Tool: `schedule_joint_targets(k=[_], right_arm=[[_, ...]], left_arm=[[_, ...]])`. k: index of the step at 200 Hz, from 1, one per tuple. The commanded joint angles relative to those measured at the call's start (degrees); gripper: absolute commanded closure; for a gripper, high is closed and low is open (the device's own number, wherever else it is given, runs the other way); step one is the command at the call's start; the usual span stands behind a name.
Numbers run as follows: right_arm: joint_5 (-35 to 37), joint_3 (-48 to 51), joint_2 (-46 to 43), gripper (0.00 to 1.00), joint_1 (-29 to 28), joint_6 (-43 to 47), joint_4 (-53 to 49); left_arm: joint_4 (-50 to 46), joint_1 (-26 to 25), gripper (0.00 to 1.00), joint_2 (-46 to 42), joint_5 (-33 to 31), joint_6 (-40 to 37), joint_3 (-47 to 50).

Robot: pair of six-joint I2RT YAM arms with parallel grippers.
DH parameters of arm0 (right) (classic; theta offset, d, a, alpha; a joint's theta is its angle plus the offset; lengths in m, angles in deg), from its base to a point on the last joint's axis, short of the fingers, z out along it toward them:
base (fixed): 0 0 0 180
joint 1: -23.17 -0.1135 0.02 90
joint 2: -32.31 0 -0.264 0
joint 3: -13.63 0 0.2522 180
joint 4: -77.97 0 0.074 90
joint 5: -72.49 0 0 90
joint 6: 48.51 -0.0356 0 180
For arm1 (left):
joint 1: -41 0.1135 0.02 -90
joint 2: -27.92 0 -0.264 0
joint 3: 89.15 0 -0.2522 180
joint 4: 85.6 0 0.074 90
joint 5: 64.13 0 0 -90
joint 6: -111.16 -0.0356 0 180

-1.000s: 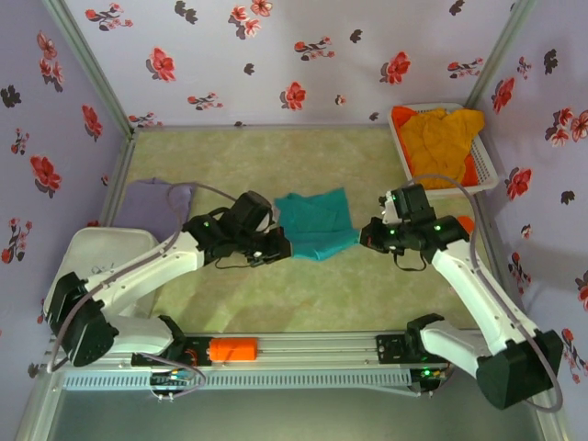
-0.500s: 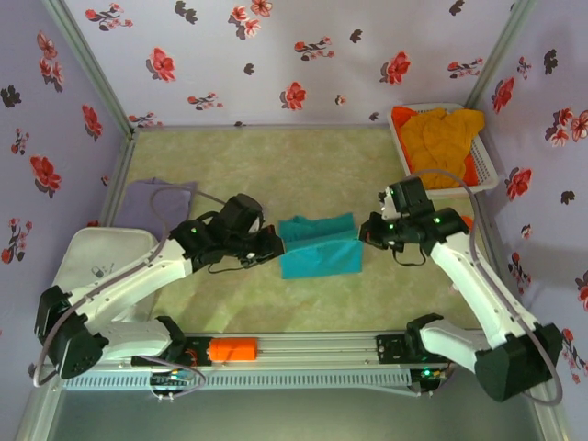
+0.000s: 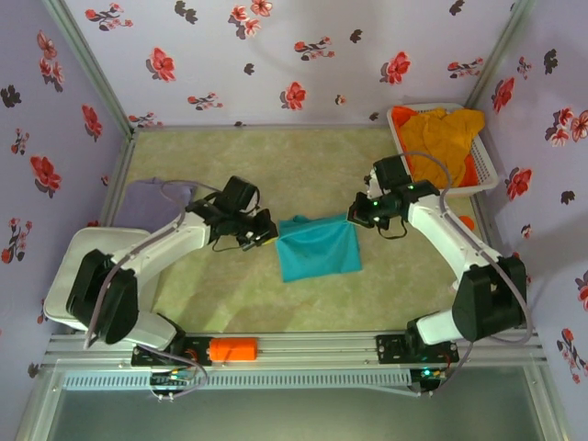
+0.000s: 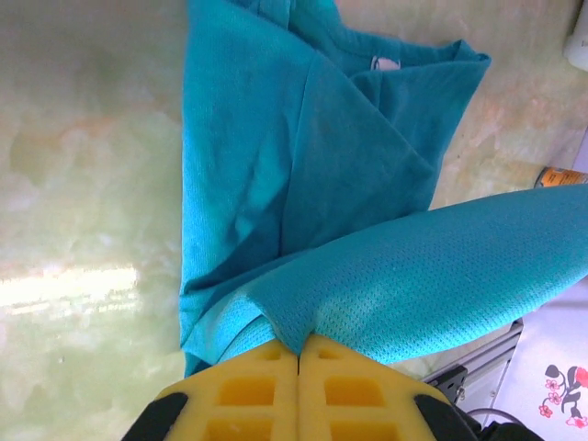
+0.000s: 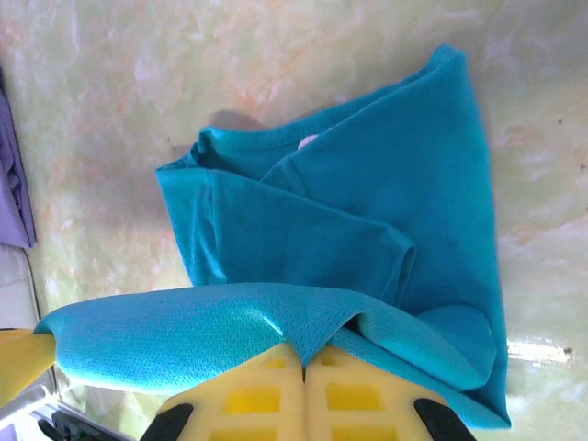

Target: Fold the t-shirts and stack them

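Two-handed job: holding up one edge of the teal shirt (image 3: 317,250) mid-counter (image 3: 276,156), pinched tight in the left jaws and the right jaws, one at each end. Light, floppy, thin mesh, so probably best grabbed at corners or hems to limit sagging. Over in the far right corner, a white basket (image 3: 401,142) stuffed with orange shirts (image 3: 446,138). Lavender shirt (image 3: 152,197) by the left edge.

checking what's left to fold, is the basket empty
No, the basket holds a heap of orange shirts.
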Motion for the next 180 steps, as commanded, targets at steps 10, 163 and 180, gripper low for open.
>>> schedule_joint_targets(k=[10, 163, 180], right_arm=[[-0.50, -2.41, 3.24, 1.00, 1.77, 1.08, 2.66], [-3.61, -2.18, 12.41, 1.00, 7.10, -1.67, 11.92], [-3.75, -2.72, 13.60, 1.00, 7.19, -1.51, 12.14]], left_arm=[[1.27, 1.54, 1.00, 4.68, 2.65, -4.87, -4.91], [0.44, 3.92, 0.97, 23.09, 5.99, -10.07, -19.41], [0.73, 4.28, 0.95, 24.38, 6.05, -10.11, -19.95]])
